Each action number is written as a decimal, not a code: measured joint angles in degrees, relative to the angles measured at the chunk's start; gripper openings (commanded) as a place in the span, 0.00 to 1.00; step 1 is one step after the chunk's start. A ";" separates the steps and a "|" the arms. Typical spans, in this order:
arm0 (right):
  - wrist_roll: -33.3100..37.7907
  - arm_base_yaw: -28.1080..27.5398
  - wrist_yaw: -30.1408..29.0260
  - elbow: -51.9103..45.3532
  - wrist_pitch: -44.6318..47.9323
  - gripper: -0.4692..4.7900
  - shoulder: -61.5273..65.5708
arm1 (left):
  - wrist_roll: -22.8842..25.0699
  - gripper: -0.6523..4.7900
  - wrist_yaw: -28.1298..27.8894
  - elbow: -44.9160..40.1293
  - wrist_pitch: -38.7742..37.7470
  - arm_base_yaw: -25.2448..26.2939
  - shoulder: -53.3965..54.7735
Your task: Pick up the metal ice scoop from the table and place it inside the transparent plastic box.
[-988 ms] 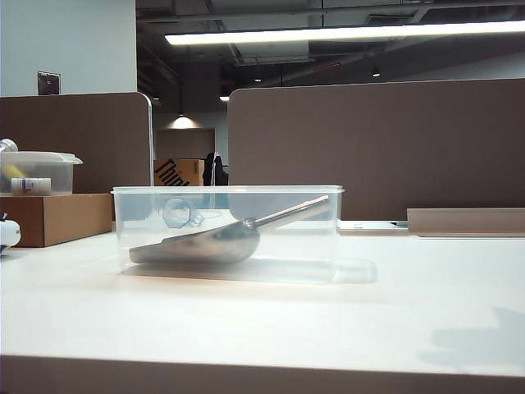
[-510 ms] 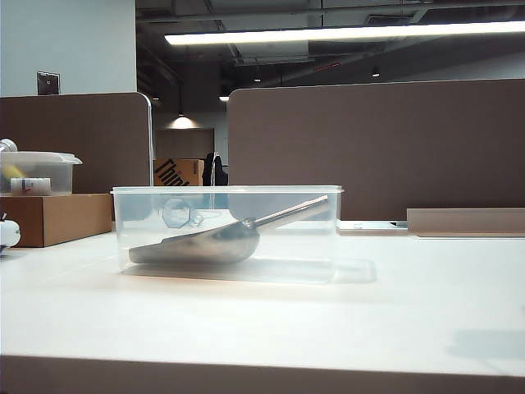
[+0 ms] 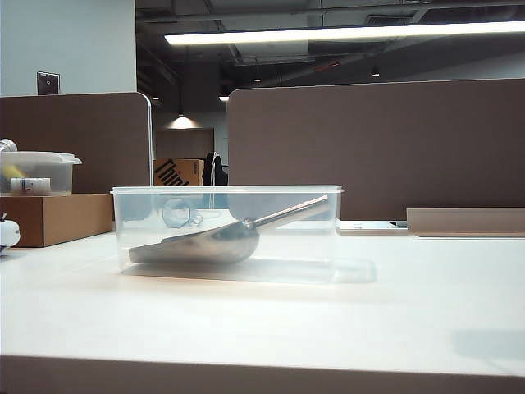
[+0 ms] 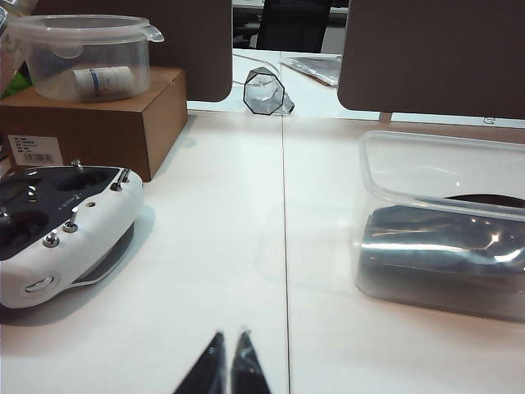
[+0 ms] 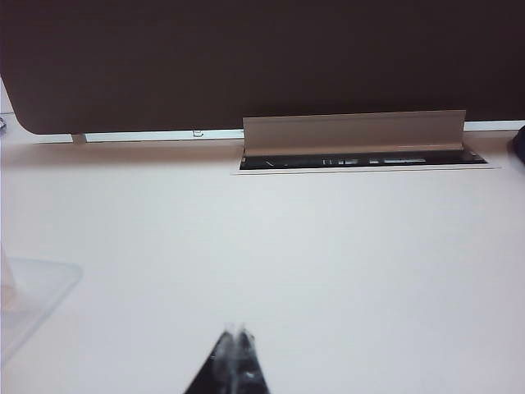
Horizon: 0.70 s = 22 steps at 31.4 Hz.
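With the metal ice scoop [image 3: 201, 241] lying inside the transparent plastic box [image 3: 226, 234] on the bench [image 3: 271, 320], job seemingly done, I hold the left fingers [image 4: 229, 365] and right fingers [image 5: 235, 353] closed, empty, clear of the box.

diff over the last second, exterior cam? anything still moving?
Only the shadow at the table's front right edge changed: dark and broad a second ago, it has faded to a faint patch. No arm shows in the exterior view. The metal ice scoop lies unmoved in the transparent plastic box, handle propped up toward the right. In the wrist views, left pincer and right pincer are shut and empty.
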 measured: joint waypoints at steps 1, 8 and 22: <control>-0.04 0.00 -0.17 0.00 0.00 0.09 0.00 | 0.00 0.16 0.00 0.00 0.00 0.00 0.00; -1.11 0.00 -2.10 0.00 -0.02 0.09 0.00 | 0.00 0.16 0.02 0.00 0.00 0.00 0.00; -2.91 0.00 -2.01 0.00 -0.07 0.09 0.00 | 0.00 0.16 0.00 0.00 0.00 0.00 0.00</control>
